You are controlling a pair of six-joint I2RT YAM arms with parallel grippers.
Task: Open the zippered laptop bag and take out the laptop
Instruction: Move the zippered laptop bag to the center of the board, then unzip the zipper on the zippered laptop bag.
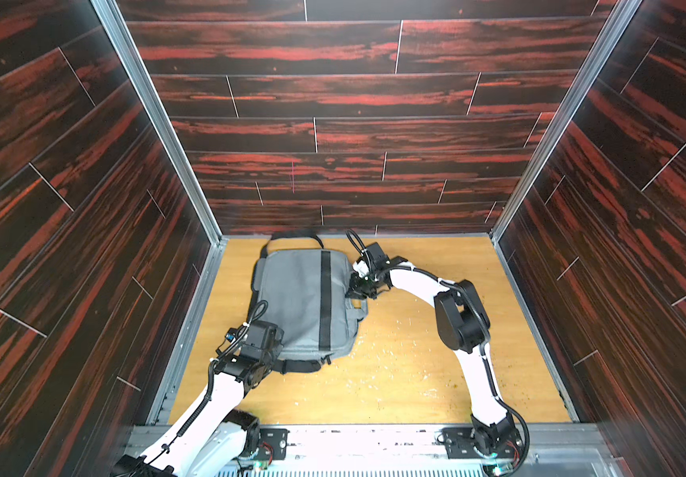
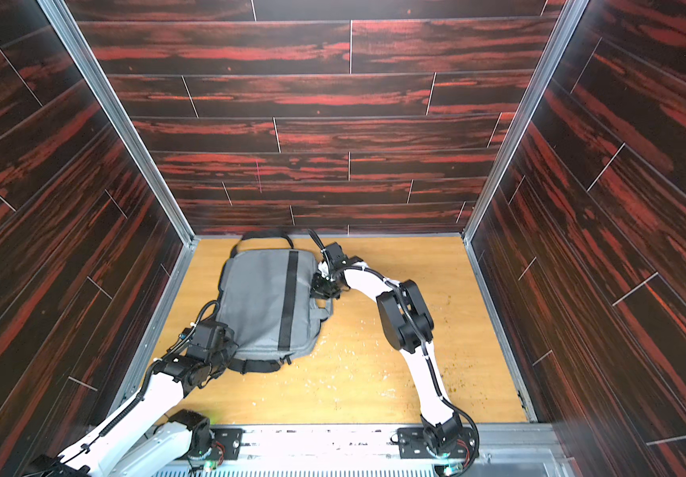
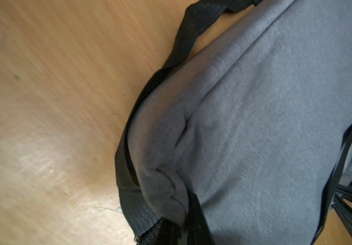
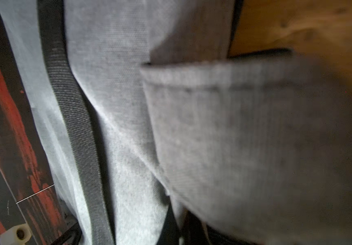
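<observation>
While lying flat far-left on table [image 1: 415, 363], runs near-to-far: zippered laptop bag [image 1: 295, 297]. Right gripper [image 1: 351, 292] pressed together at right long edge, nearest handles [image 1: 359, 307]; left gripper [image 3: 186, 218] pinching near-left corner fabric. Laptop unseen.

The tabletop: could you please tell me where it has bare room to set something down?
The tabletop is bare between the laptop bag and the right arm, down to the near edge, and past that arm to the right wall. The far left, around the bag, is crowded.
</observation>
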